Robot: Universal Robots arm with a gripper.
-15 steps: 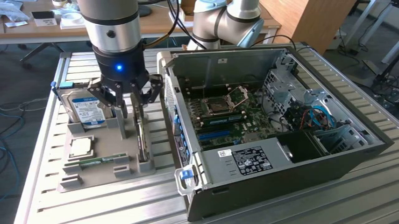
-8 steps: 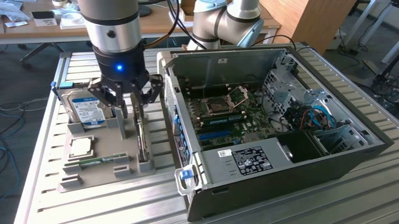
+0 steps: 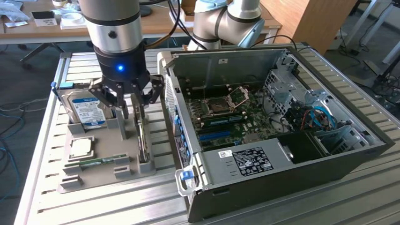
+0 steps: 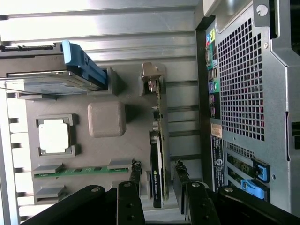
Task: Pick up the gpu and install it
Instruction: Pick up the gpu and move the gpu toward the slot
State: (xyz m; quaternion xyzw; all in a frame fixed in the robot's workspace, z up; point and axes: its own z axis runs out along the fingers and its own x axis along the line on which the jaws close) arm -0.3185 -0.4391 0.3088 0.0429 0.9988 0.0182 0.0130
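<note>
Office desks and cabling stand behind a slatted metal surface (image 3: 93, 206), on which a grey tray (image 3: 103, 145) and an open computer case (image 3: 350, 154) are set side by side. The fingers (image 4: 135, 173) are spread and lowered astride the graphics card (image 4: 158, 136), which stands on edge in its tray slot, directly between them. A narrow gap is seen on each side of the card, so nothing is grasped yet.

Trouble is judged most likely from an uneven closure: if one finger meets the card first, it could be tipped in its slot or pinched on the fan cover rather than the board. A slanted lift could also jam the metal bracket end in its holder.

Room is tight. A square block (image 4: 107, 118) and a memory stick (image 4: 79, 171) lie just beyond one finger, with a processor chip (image 4: 54, 138) and a hard drive (image 4: 47, 77) further out on that side. Beyond the other finger only a thin strip of slatted table separates it from the case's rear wall. Free space is found chiefly straight above.
</note>
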